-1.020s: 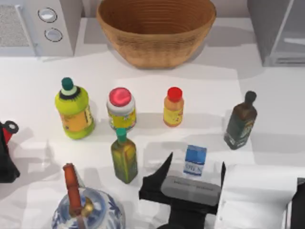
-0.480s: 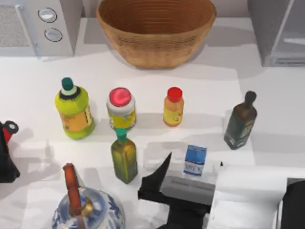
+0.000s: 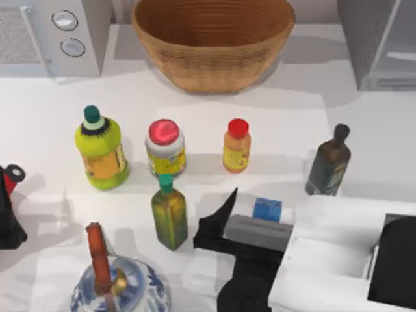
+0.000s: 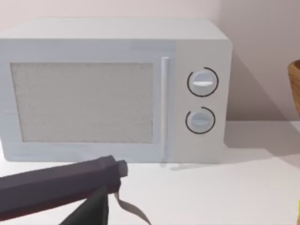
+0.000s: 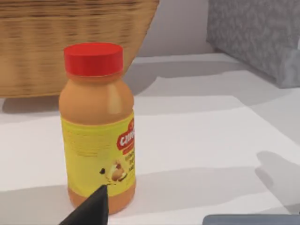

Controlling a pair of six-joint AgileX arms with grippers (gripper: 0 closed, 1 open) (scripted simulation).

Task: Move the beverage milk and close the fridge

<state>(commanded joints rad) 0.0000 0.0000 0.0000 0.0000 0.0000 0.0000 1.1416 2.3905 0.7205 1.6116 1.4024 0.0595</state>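
One wrist view faces the microwave [image 4: 115, 89], another the orange bottle [image 5: 98, 126].

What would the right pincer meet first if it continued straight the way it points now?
Probably the orange bottle, standing ahead of the right pincer; the beverage milk is already between its jaws. Depth is unclear.

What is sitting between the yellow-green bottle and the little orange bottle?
In the top view, a jar with a pink-red lid stands between the yellow-green bottle and the orange bottle.
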